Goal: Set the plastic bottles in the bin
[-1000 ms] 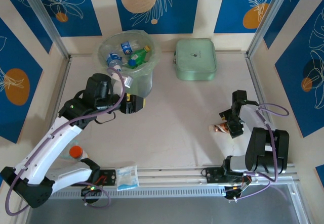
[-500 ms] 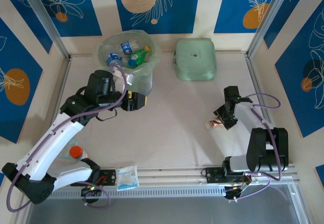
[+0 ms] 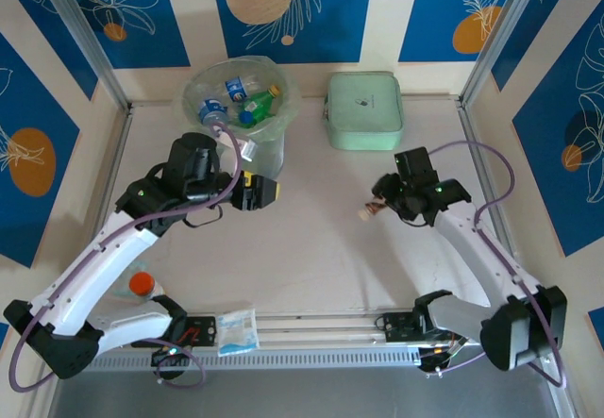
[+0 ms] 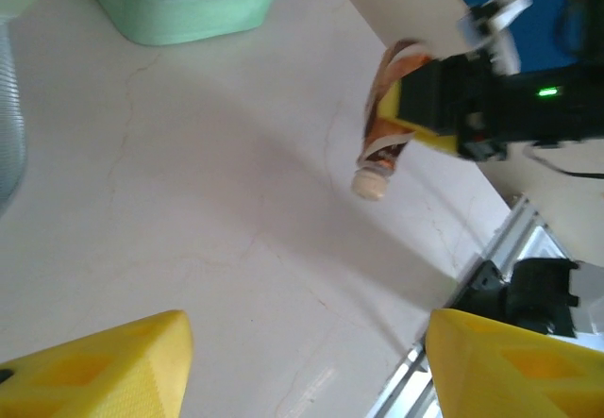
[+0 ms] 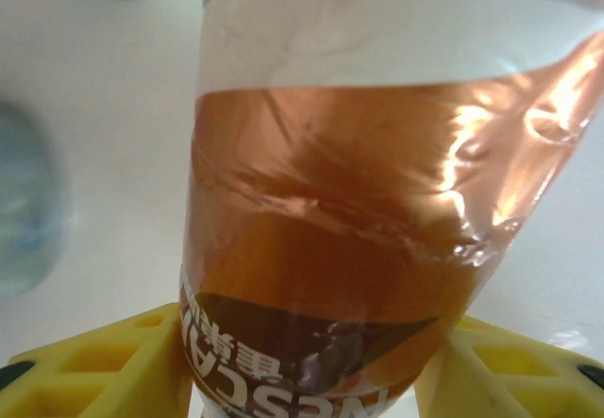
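Scene evenly, brightly lit; soft shadows cast on table (image 3: 311, 248). Glare seen on label of bottle (image 5: 321, 248); wrist-view backgrounds blurred.

Orange-brown bottle (image 5: 321, 276): label reads "NESCA", upside down, cut off; small characters illegible.

bottle (image 5: 326, 239): clear plastic, glossy crinkled coppery label
desk (image 3: 311, 248): smooth, pale, faintly veined, matt
bin (image 3: 272, 151): translucent plastic, crinkly clear liner

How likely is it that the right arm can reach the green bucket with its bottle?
Probably yes. The right gripper is shut on the bottle over the table, with nothing standing between it and the bucket; the open left gripper beside the bucket might crowd it.
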### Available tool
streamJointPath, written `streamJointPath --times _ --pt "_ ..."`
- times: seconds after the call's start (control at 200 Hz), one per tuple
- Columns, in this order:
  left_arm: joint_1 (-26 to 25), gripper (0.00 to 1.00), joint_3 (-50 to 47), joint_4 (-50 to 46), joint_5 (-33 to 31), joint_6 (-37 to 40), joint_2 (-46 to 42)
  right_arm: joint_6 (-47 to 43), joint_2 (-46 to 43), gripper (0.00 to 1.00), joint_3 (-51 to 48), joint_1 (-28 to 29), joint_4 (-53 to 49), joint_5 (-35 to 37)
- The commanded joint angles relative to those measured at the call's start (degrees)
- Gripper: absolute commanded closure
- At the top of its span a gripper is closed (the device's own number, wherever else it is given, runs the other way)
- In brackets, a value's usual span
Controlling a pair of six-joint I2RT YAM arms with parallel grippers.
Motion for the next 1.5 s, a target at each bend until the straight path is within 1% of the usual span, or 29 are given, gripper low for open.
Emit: streamJointPath --times 0.0,0.065,0.15,0.245,0.37,0.45,0.525,0.68,0.875,0.98,1.045,1.1,1.211,1.321,1.496 --pt "-0.32 0.33 2.39 -1.33 -9.73 -0.67 -0.75 -4.10 -0.75 0.43 9.18 5.47 -0.60 0.20" --pt "-0.24 0.33 2.62 -1.36 -12.69 -1.25 -1.46 -6.20 1.01 0.43 15.54 8.92 -0.15 0.67" --pt "-0.23 0.34 1.75 -0.32 -13.55 -2.76 -2.58 -8.96 4.69 0.43 23.26 12.60 1.05 -0.23" --pt "-0.23 0.35 0.52 -0.12 -15.40 -4.69 -3.69 -11.53 9.72 0.43 31.08 15.12 3.70 -3.87" --pt "-0.22 0.35 -0.41 -2.51 -19.87 -7.31 -4.80 -14.60 17.47 0.43 40.97 17.28 6.23 -7.80" --pt "-0.18 0.36 -1.28 -4.00 -20.84 -8.18 -5.66 -15.59 22.11 0.43 46.32 17.75 7.28 -9.08" --pt "-0.18 0.36 -2.89 -4.13 -20.38 -8.55 -7.18 -16.46 26.19 0.43 50.21 18.07 8.48 -9.61" --pt "-0.23 0.36 -5.40 -4.36 -19.14 -8.82 -8.96 -18.59 34.52 0.43 59.28 18.05 10.06 -13.43" --pt "-0.21 0.37 -6.03 -4.71 -18.25 -8.96 -9.60 -20.94 49.00 0.43 78.87 17.66 3.03 -13.13" --pt "-0.23 0.36 -5.98 -5.33 -19.02 -8.78 -10.35 -19.94 58.23 0.42 92.31 16.41 -3.40 -13.78" --pt "-0.23 0.36 -6.31 -5.74 -19.30 -8.52 -11.15 -19.15 62.51 0.42 98.03 15.94 -6.13 -13.98" --pt "-0.23 0.36 -6.51 -6.18 -19.68 -8.26 -11.56 -18.71 64.33 0.41 99.73 15.77 -6.70 -14.18" --pt "-0.18 0.36 -6.79 -7.07 -20.22 -7.79 -11.91 -17.66 64.59 0.38 97.26 15.52 -5.46 -14.49" --pt "-0.18 0.36 -7.04 -7.03 -20.47 -7.59 -12.10 -17.30 63.92 0.27 94.53 15.67 -4.19 -15.29" --pt "-0.23 0.36 -7.09 -6.57 -20.60 -7.41 -11.79 -17.53 63.87 0.20 94.64 15.85 -4.48 -15.06"
